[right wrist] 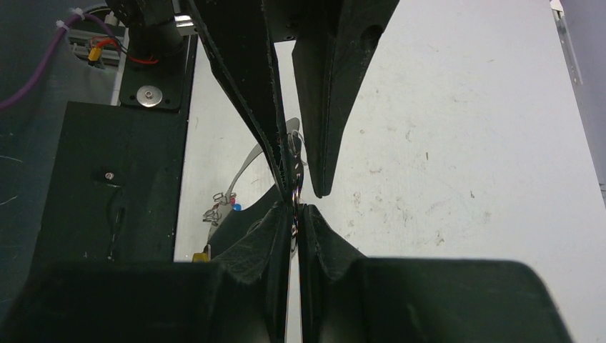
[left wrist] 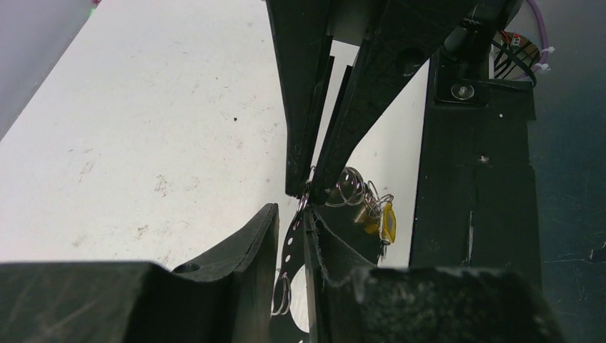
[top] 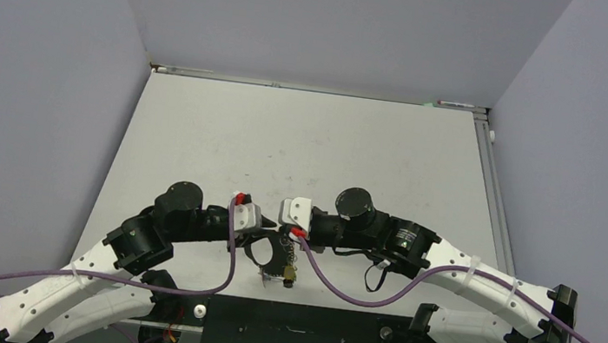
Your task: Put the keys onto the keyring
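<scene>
Left gripper (left wrist: pixel 293 214), lower centre of its wrist view: jaws narrowly apart about a thin perforated strip (left wrist: pixel 289 250) lying along the fingers; bite unconfirmed. Keys (left wrist: pixel 368 207) hang just right of the tips, yellow head lowest. Right gripper (right wrist: pixel 295 209) meets the left nose to nose, pressed together on fine wire. Both arms equally near; keyring not identified.
</scene>
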Motion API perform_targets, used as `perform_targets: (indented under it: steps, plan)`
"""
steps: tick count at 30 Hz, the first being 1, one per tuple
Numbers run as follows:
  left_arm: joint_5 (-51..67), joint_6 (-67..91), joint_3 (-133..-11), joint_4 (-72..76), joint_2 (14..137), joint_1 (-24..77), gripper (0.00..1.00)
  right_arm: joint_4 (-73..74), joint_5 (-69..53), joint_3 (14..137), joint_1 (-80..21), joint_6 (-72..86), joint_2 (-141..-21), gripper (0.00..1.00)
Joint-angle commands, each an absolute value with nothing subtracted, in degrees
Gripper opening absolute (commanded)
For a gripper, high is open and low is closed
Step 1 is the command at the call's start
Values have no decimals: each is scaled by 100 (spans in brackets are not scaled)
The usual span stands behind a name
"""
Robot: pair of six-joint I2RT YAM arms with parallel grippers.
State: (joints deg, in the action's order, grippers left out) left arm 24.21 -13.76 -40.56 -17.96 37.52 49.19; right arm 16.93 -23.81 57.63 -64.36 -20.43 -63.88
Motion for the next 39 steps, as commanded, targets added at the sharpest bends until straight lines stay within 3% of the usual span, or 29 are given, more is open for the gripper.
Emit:
perform_targets:
  steps: [1,8,12,18,19,23,25,39]
  plan:
    - [2497,-1362,-4264,-1565,3762,4951,16,1474,-2382,6016,-6499,-2079,-6404,5]
    - [2523,-1345,-4271,-1538,3744,4950,14,1520,-2374,6033,-6512,-2092,-6466,5]
    - [2504,-1386,-4254,-1558,3757,4955,0,1545,-2373,6056,-6521,-2103,-6487,5]
    - [2343,-1389,-4257,-1529,3573,4946,0,1448,-2274,6056,-6521,-2008,-6451,6]
    - [2286,-1377,-4242,-1503,3517,4948,0,1409,-2224,6046,-6514,-1971,-6418,13]
    - [2206,-1342,-4200,-1449,3375,4937,0,1155,-2179,5951,-6459,-1823,-6087,59]
    - [2231,-1294,-4158,-1366,3311,4920,0,982,-2245,5862,-6406,-1746,-5863,66]
    - [3610,184,-2994,1133,2414,3872,0,161,-2900,5357,-6240,-1471,-5145,61]
